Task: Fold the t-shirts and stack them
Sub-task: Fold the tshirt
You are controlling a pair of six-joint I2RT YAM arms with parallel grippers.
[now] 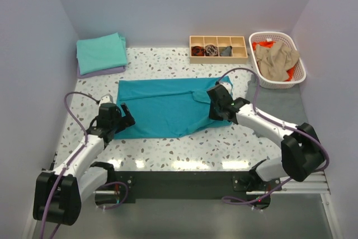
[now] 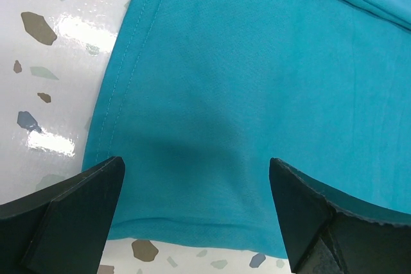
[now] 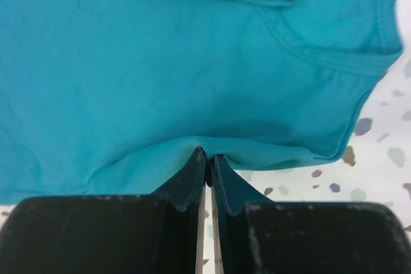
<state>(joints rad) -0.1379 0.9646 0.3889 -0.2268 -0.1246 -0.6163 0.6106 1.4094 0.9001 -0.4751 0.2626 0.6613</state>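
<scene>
A deep teal t-shirt lies partly folded in the middle of the table. My right gripper is at its right end near the collar, shut on a pinched fold of the teal shirt's edge. My left gripper hovers over the shirt's near-left hem corner, wide open, with one finger on each side and nothing held. A folded aqua-green t-shirt rests on a lavender one at the back left. Tan and orange t-shirts sit crumpled in the basket.
A white lattice basket stands at the back right. A wooden tray with four compartments holding small items sits at the back centre. Grey walls close in on three sides, and cables loop beside both arms.
</scene>
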